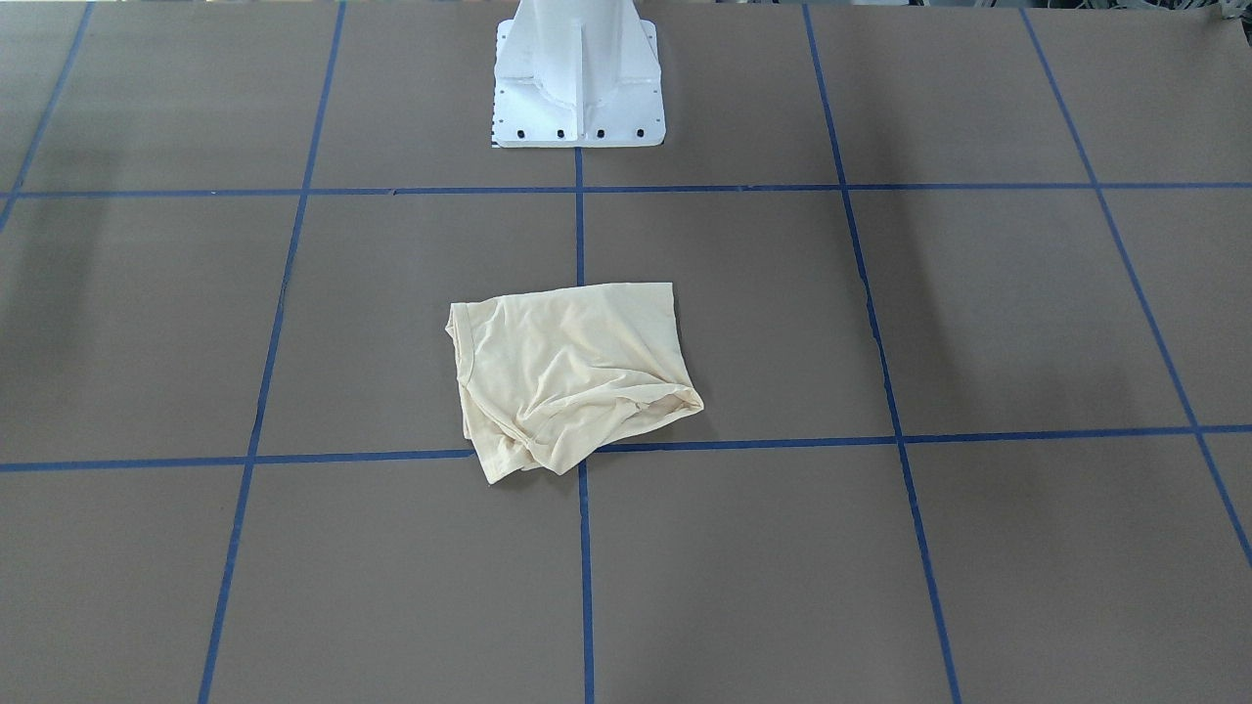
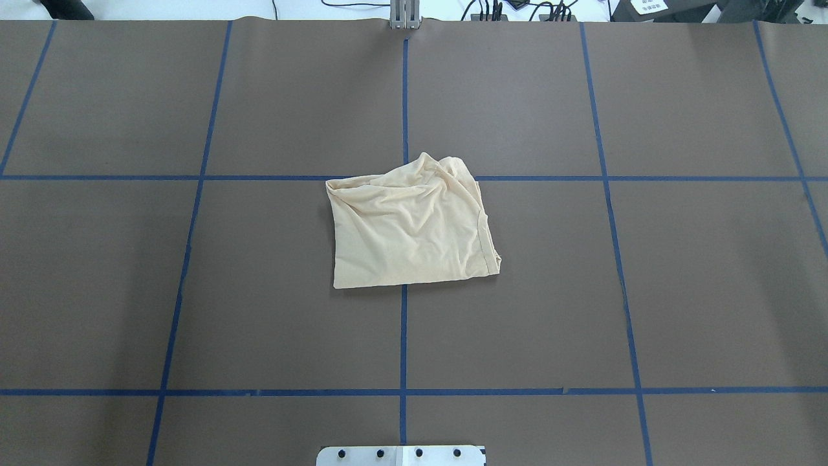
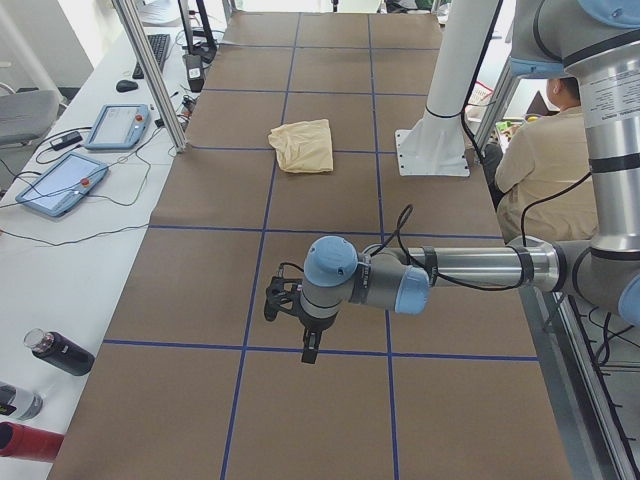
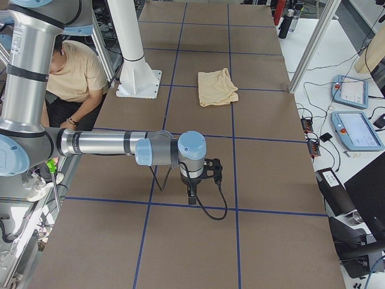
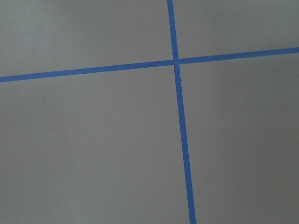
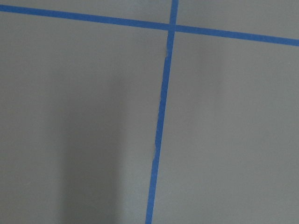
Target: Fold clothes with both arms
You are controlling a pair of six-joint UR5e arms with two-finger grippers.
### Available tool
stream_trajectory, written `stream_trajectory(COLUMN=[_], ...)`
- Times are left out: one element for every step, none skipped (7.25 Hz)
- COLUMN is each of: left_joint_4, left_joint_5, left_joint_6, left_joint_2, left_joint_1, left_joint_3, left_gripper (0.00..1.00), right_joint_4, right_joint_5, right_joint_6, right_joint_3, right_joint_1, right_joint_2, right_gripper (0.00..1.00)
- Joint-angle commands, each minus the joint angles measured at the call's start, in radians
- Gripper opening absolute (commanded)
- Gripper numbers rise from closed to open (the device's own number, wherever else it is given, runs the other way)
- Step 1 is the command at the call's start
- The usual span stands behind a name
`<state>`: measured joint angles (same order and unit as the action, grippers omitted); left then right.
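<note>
Thin cream cloth T-shirt (image 2: 411,223) looks folded, far edge bunched; my black left gripper (image 3: 311,350) and right gripper (image 4: 192,197) hang well off, openness untellable; I'd smooth next

1. The tabletop (image 2: 259,291) is viewed steeply from behind the base (image 2: 401,455) and from across it; the shirt (image 2: 411,226) is shared.
2. Both ends are covered by side views.
3. Tape lines (image 5: 180,140) are seen close up by the wrist cameras.
</note>
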<state>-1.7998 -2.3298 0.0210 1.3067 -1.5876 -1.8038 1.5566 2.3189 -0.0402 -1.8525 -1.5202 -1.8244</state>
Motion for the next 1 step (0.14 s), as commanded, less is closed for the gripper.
stream_trajectory(left_joint_4=[-0.024], left_joint_5=[0.0], left_joint_6=[0.001], left_joint_2=[0.0], left_joint_1=[0.001], left_joint_3=[0.0], left_gripper=[1.0], right_joint_4=[0.0], right_joint_5=[-0.006], right_joint_6=[-0.001], right_joint_3=[-0.001], right_joint_1=[0.0], right_joint_2=[-0.003], right_gripper=[1.0])
